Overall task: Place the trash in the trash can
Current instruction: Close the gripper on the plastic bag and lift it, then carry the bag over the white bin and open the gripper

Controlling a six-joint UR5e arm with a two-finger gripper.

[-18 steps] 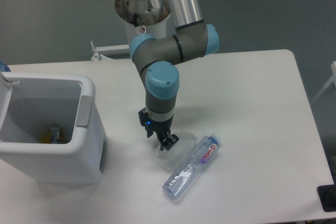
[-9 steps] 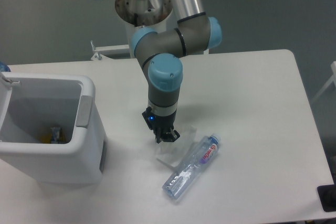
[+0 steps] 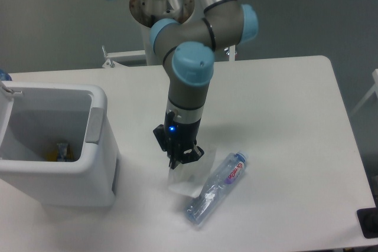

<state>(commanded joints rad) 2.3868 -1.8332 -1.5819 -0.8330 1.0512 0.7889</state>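
Note:
My gripper (image 3: 182,159) is shut on the top of the thin translucent plastic bag (image 3: 190,176), which hangs from the fingers just above the table. A clear plastic bottle (image 3: 216,188) with a blue cap and red-lettered label lies on its side right of the bag, touching or overlapping it. The white trash can (image 3: 99,146) stands at the left of the table with its mouth open; some small items lie at its bottom.
The white table (image 3: 283,116) stretches to the right and behind the arm. The arm's base column (image 3: 159,10) stands at the table's far edge. A dark object (image 3: 368,222) shows at the lower right corner.
The gripper has closed on the plastic bag and lifted it off the table, moving slightly toward the camera. The bottle has stayed in place.

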